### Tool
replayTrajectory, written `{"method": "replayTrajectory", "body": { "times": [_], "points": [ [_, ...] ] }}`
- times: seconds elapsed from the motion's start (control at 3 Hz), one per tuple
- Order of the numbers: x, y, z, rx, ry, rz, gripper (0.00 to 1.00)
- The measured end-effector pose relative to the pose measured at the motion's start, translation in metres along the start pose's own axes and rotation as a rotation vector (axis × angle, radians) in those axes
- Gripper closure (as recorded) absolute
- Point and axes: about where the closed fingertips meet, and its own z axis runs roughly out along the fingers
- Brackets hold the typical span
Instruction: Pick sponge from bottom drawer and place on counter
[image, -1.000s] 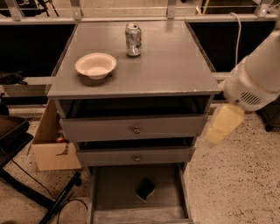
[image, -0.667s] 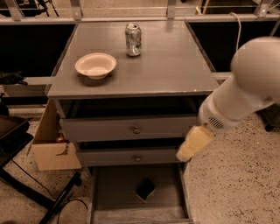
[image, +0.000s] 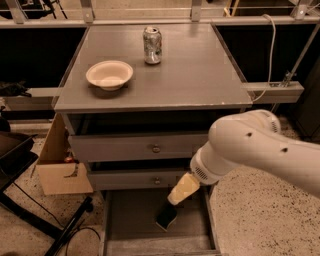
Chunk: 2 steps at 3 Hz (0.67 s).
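Note:
The sponge lies dark side up on the floor of the open bottom drawer, near its middle. My gripper, cream-coloured at the end of the white arm, hangs over the drawer just above and to the right of the sponge, its tip close to the sponge's top edge. The arm comes in from the right and covers the right ends of the two upper drawers. The counter is the grey cabinet top above.
A cream bowl and a soda can stand on the counter. Two upper drawers with round knobs sit slightly open. A cardboard box and black stand legs are left of the cabinet.
The arm has swung from the cabinet's right side leftward and down. The gripper has gone from beside the upper drawers to just above the sponge in the bottom drawer.

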Motion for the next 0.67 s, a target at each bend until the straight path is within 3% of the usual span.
{"method": "replayTrajectory", "body": {
  "times": [0.33,0.67],
  "points": [
    [0.0019,0.0068,0.0413,0.039,0.038,0.022,0.0],
    [0.0001,0.008,0.0447,0.051,0.041,0.086,0.0]
  ]
}}
